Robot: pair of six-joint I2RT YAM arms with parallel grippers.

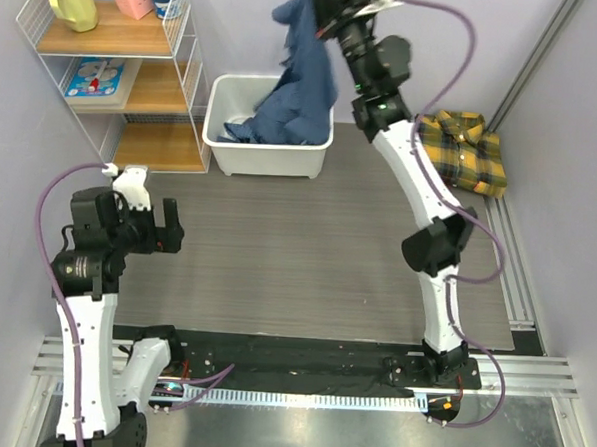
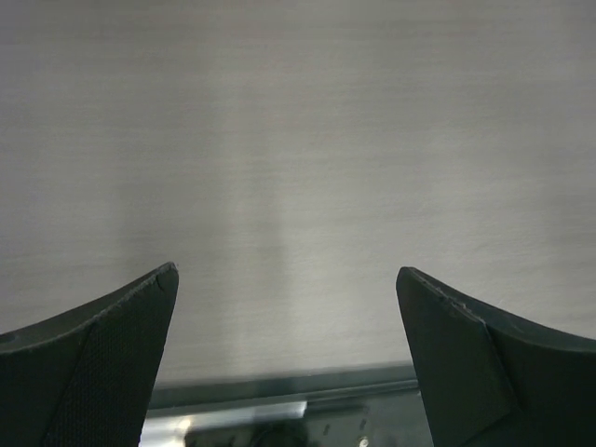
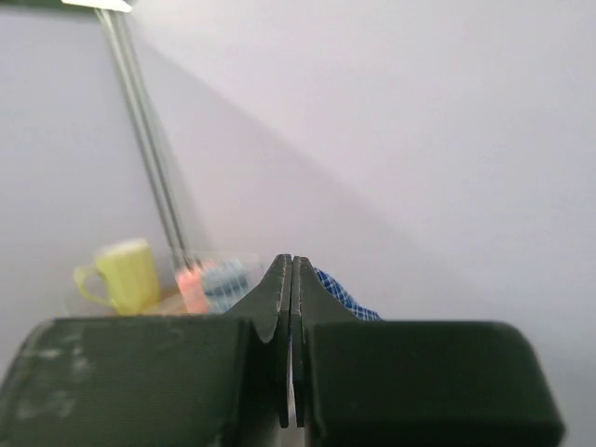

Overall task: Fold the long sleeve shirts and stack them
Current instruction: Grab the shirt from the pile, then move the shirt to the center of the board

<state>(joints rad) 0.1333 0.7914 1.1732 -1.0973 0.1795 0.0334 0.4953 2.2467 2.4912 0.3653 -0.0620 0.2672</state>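
The right gripper (image 3: 291, 265), jaws clamped together on the blue shirt (image 1: 301, 83), holds it hanging below, with the lower end in the white bin (image 1: 267, 157); I judge this is the lifting-out step. The left gripper (image 2: 287, 279) is spread apart and holds nothing, and the plaid shirt (image 1: 470, 150) lies well apart, beside the right arm. Next, the cloth needs spreading flat on the table (image 1: 297, 253).

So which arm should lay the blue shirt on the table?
Right. The right gripper is shut on the blue shirt, dangling above the white bin. The left gripper is open over the table.
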